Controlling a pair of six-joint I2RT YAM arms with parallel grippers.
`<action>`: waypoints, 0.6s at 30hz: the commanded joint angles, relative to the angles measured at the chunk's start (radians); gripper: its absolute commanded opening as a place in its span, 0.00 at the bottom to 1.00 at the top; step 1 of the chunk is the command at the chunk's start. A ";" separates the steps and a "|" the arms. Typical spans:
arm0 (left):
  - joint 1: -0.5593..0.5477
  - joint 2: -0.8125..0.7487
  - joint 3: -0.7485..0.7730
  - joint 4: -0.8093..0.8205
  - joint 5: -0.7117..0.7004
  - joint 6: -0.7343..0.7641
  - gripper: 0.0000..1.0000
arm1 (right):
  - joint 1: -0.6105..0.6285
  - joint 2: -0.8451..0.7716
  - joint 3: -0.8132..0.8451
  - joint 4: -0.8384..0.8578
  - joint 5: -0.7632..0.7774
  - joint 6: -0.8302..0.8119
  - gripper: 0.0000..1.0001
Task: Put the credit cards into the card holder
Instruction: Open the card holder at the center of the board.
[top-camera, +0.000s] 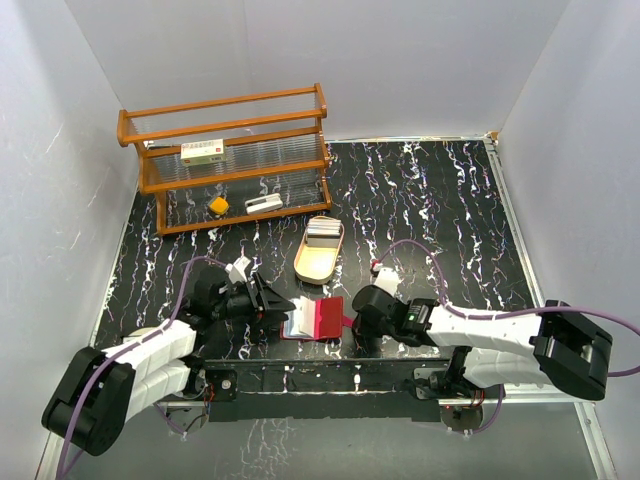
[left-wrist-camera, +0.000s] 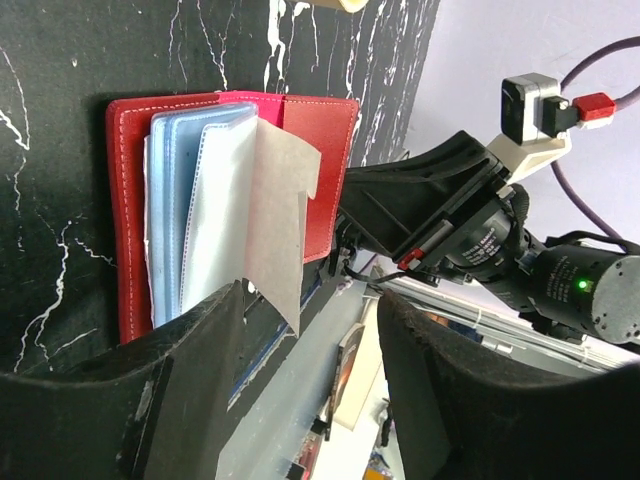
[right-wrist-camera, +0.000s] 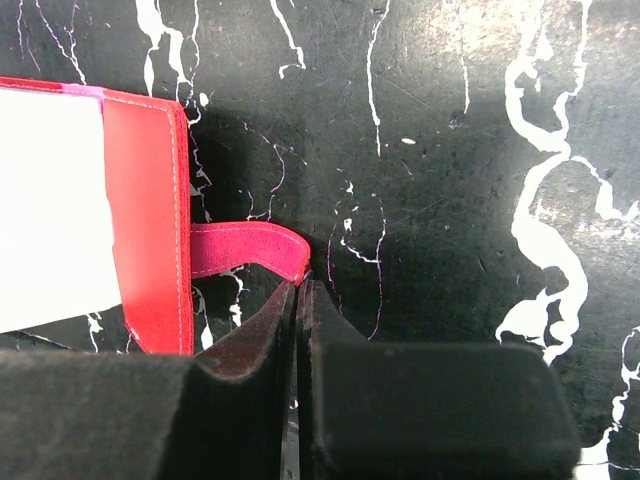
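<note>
1. Card holder (top-camera: 318, 318) lies open on the counter (top-camera: 450, 220).
2. Right end effector (right-wrist-camera: 300, 290), closed, sits against its snap tab (right-wrist-camera: 245, 250), likely to steady it.
3. Left end effector (left-wrist-camera: 312, 300) stands open around its raised pockets.

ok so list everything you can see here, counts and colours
card holder: 1, dark red, open, near edge centre
credit cards: one stack, whitish, in the tray
tray: 1, tan oval, behind the card holder
rack: 1, orange wood, far left
box: 1, white, red label, upper rack shelf
yellow item: 1, rack's bottom level
white item: 1, rack's bottom level
table: 1, black, white veins
left hand: 1, black, open, at the card holder's pockets
right hand: 1, black, shut, right of the card holder
</note>
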 joint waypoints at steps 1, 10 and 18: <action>0.000 0.000 0.059 -0.079 0.000 0.082 0.54 | -0.003 0.015 0.073 -0.030 0.012 -0.032 0.07; -0.011 0.106 0.098 -0.019 0.027 0.103 0.51 | -0.003 0.044 0.320 -0.224 0.004 -0.093 0.39; -0.024 0.146 0.122 -0.020 0.021 0.117 0.50 | 0.000 0.086 0.436 -0.170 -0.075 -0.125 0.38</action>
